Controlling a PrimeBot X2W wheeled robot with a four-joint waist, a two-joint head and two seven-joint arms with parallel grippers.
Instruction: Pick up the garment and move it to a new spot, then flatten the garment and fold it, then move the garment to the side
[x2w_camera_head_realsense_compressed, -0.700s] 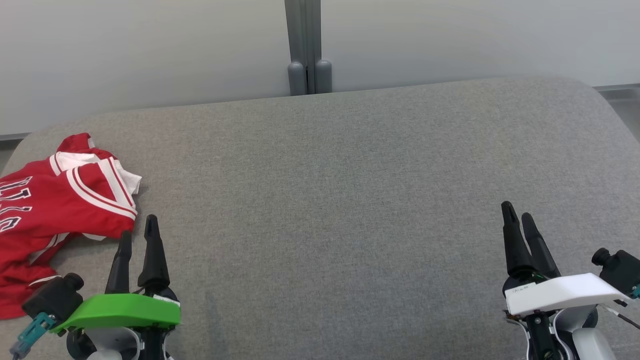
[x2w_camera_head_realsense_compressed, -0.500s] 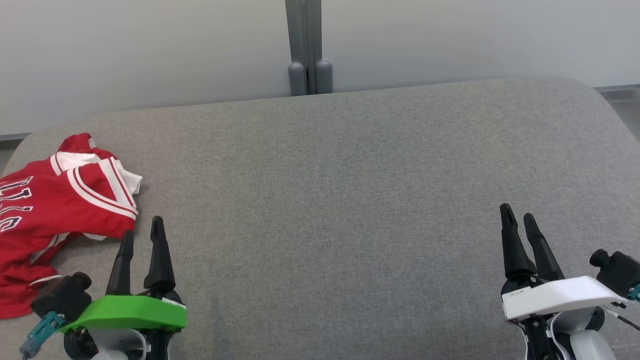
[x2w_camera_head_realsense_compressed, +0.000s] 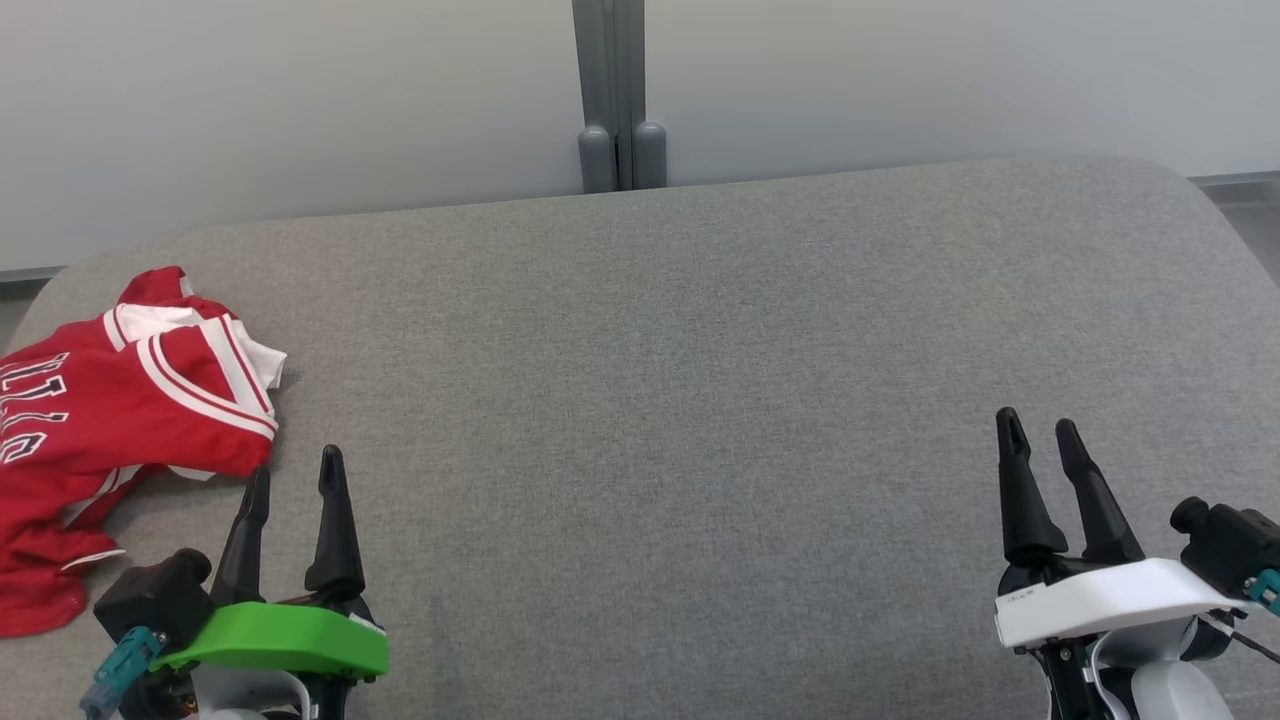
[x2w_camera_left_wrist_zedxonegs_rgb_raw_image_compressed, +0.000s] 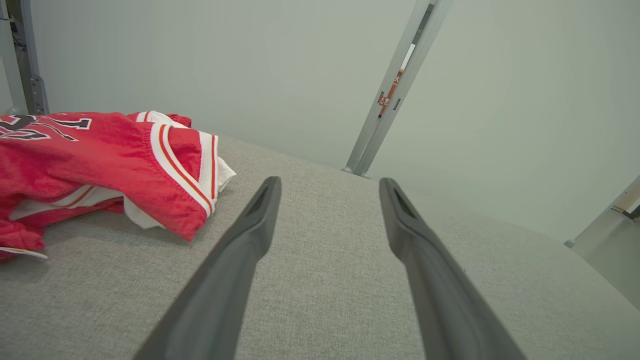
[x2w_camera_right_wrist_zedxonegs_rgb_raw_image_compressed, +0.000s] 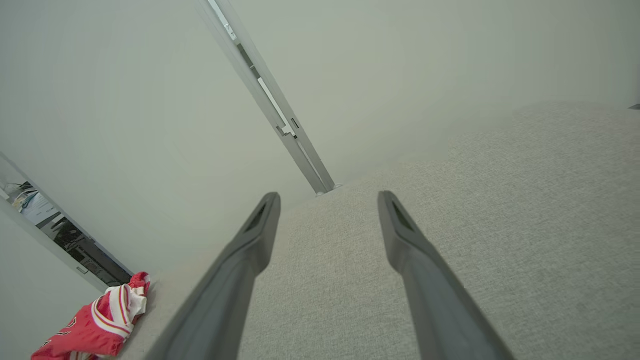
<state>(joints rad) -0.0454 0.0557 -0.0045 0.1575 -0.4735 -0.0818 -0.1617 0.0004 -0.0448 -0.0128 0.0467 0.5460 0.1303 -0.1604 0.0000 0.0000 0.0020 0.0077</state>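
The red garment lies crumpled at the left edge of the grey surface. From the left end effector that's ten o'clock, just beside the fingertips but not touching. Its long axis looks to run from one to seven o'clock, partly cut off by the head view's left border. The left end effector's fingers are spread and empty. The right end effector, also spread and empty, sits well apart at three o'clock, so the left arm is nearer. Bare surface from twelve to three o'clock leaves room.
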